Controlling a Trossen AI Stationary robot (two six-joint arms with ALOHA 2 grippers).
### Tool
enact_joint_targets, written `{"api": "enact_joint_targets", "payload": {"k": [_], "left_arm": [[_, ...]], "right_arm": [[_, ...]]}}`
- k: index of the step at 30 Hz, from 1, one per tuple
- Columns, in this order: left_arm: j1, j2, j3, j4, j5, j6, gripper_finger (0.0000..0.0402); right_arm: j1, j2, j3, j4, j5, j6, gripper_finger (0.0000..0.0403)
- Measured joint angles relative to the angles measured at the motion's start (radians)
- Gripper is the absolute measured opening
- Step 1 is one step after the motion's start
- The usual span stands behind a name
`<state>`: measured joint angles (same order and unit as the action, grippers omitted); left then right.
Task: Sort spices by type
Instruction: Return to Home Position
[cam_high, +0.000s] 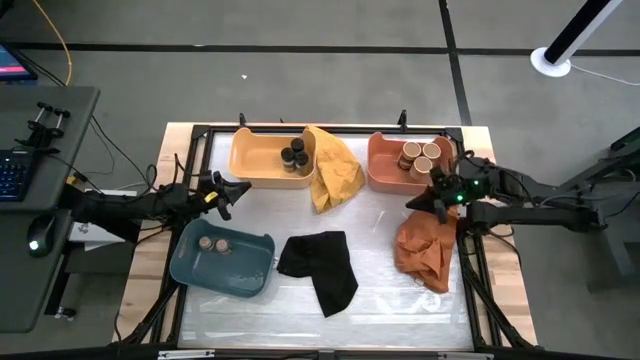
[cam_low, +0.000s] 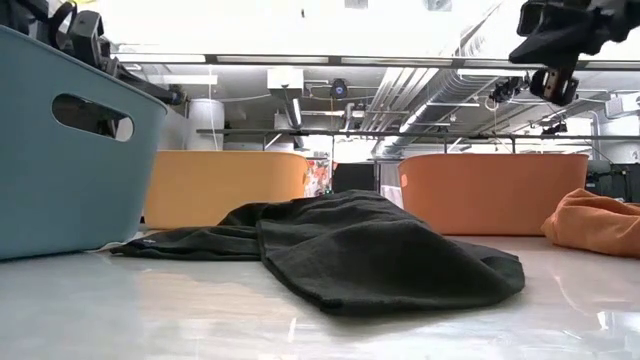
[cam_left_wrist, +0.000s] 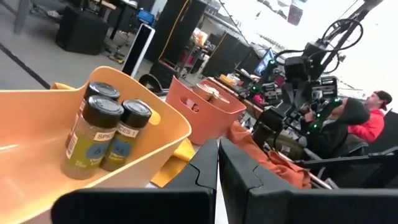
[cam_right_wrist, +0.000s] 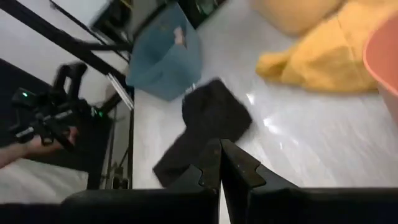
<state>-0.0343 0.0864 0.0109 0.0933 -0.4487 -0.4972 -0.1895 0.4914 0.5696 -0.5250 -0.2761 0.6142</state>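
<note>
Over the pale counter (cam_high: 390, 290), the left hand (cam_high: 236, 188), fingers pressed together and empty, hangs between the far yellow plastic tray (cam_high: 250, 165) of black-lidded spice jars (cam_high: 294, 157) and the near blue plastic tray (cam_high: 250, 275) of tan-lidded jars (cam_high: 213, 244). The right hand (cam_high: 420, 203), likewise closed, hangs just nearside of the coral plastic tray (cam_high: 380, 172) holding other tan-lidded jars (cam_high: 420, 158).

Table (cam_high: 395, 305), back edge: yellow tray (cam_high: 255, 160), yellow cloth (cam_high: 335, 170), coral tray (cam_high: 383, 165). Front-left corner: blue tray (cam_high: 245, 270). Front centre: black cloth (cam_high: 320, 265). Right edge: 1 rust-orange cloth (cam_high: 425, 255).
</note>
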Motion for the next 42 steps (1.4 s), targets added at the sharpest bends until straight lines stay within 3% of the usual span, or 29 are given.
{"api": "enact_joint_targets", "payload": {"k": [3, 8, 10, 12, 21, 32, 36, 42], "left_arm": [[0.0, 0.0, 0.0, 0.001, 0.0, 0.019, 0.0], [0.0, 0.0, 0.0, 0.001, 0.0, 0.02, 0.0], [0.0, 0.0, 0.0, 0.001, 0.001, 0.019, 0.0], [0.0, 0.0, 0.0, 0.001, 0.001, 0.02, 0.0], [0.0, 0.0, 0.0, 0.001, 0.001, 0.02, 0.0], [0.0, -0.002, 0.0, -0.003, 0.001, 0.02, 0.0], [-0.001, -0.084, 0.001, -0.027, 0.001, 0.022, 0.0], [-0.002, -0.083, 0.005, 0.049, -0.008, 0.012, 0.0]], "right_arm": [[-0.007, -0.051, -0.137, 0.238, 0.018, 0.003, 0.0], [-0.014, -0.037, -0.415, 0.92, 0.056, 0.1, 0.0], [-0.005, -0.021, -0.491, 1.085, 0.076, 0.124, 0.0], [0.013, -0.018, -0.539, 1.145, 0.101, 0.128, 0.0], [0.075, -0.019, -0.554, 0.941, 0.175, -0.074, 0.0], [0.075, -0.029, -0.554, 0.59, 0.174, -0.038, 0.0], [0.092, -0.143, -0.553, 0.546, 0.198, -0.038, 0.0], [0.092, -0.331, -0.553, 0.529, 0.198, -0.038, 0.0]]}}
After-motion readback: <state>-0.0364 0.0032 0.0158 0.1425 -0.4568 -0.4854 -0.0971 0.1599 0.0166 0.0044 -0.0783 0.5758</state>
